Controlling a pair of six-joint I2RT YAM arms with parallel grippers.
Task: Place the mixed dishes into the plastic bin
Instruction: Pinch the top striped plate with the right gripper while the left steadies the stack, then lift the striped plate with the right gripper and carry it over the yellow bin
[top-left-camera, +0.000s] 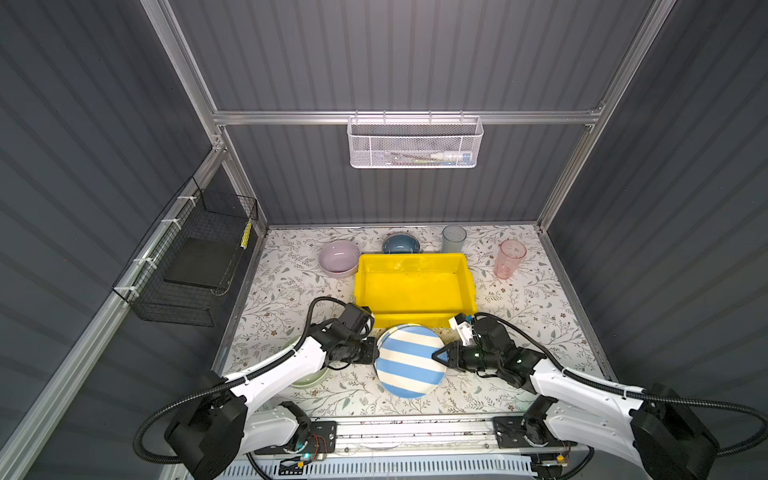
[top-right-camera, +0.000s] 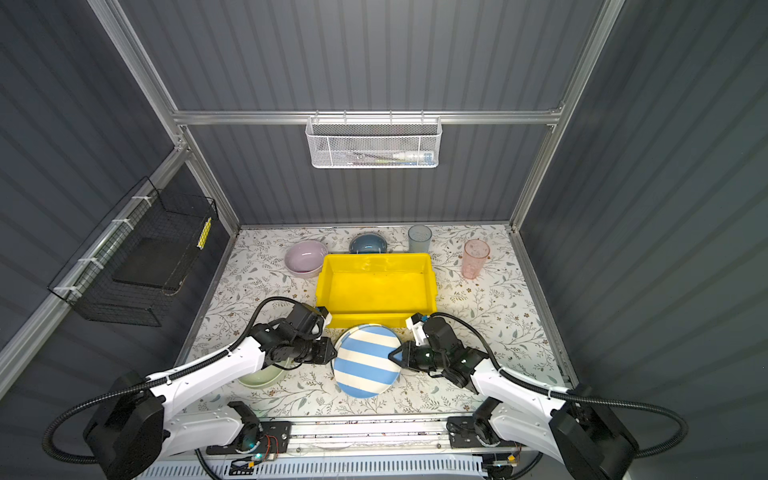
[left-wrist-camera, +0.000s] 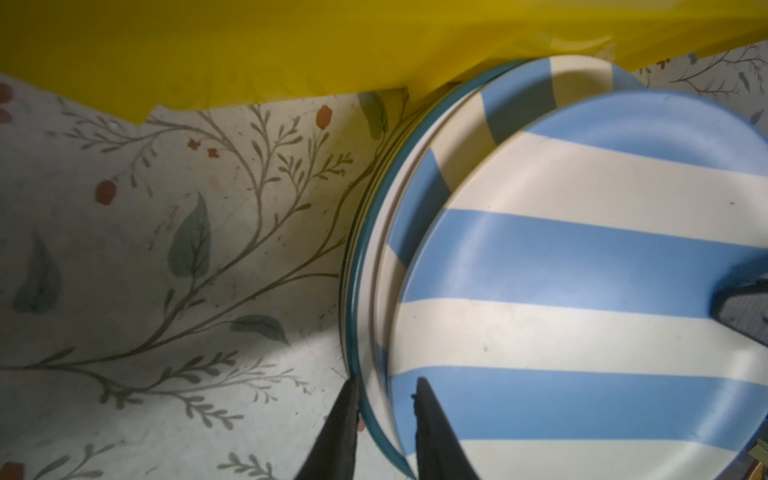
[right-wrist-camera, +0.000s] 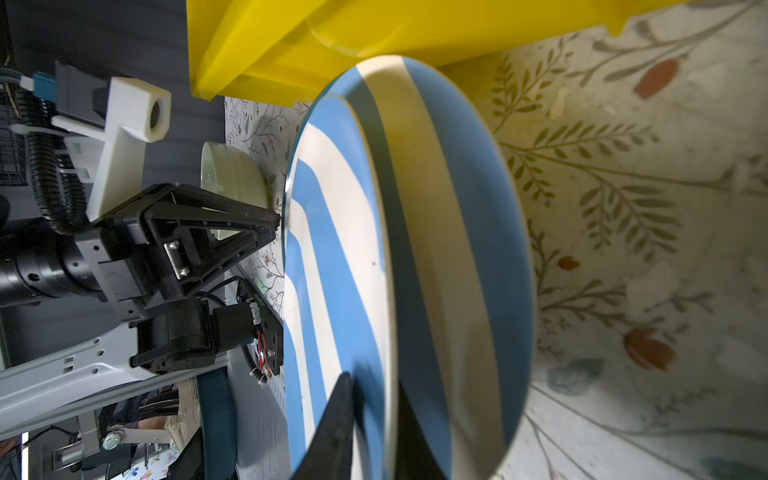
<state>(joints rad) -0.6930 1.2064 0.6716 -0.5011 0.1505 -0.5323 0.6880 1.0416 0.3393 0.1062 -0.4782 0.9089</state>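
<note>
Your right gripper (top-left-camera: 439, 356) is clamped on the right rim of the striped plate (top-left-camera: 409, 361). The right wrist view shows one finger on the plate's face and the other under it.

That plate is in front of the yellow bin (top-left-camera: 365, 286), its far edge just beside the bin's front wall. It's not in the bin. It sits on top of a second striped plate (left-wrist-camera: 515, 104), shifted off-centre, and it looks tilted, with the gripped side raised off the one below. A teal edge (left-wrist-camera: 353, 291) runs round the outside of the stack. You can't tell whether that's a third plate.

Your left gripper (left-wrist-camera: 385, 382) is at the stack's left rim with the jaws a narrow gap apart. One finger is outside the teal edge and the other is over the striped face. You can't tell whether either finger presses on anything.

The other dishes are all outside the bin, on the floral table (top-left-camera: 519, 324):
- **Lilac bowl** (top-left-camera: 338, 258): just beside the bin's back left corner.
- **Blue bowl** (top-left-camera: 401, 244): behind the back wall.
- **Blue tumbler** (top-left-camera: 454, 239): upright behind the back right corner.
- **Pink tumbler** (top-left-camera: 509, 258): upright to the right of the bin, apart from it.
- **Green bowl** (top-left-camera: 309, 379): front left, mostly hidden under your left arm.
</note>
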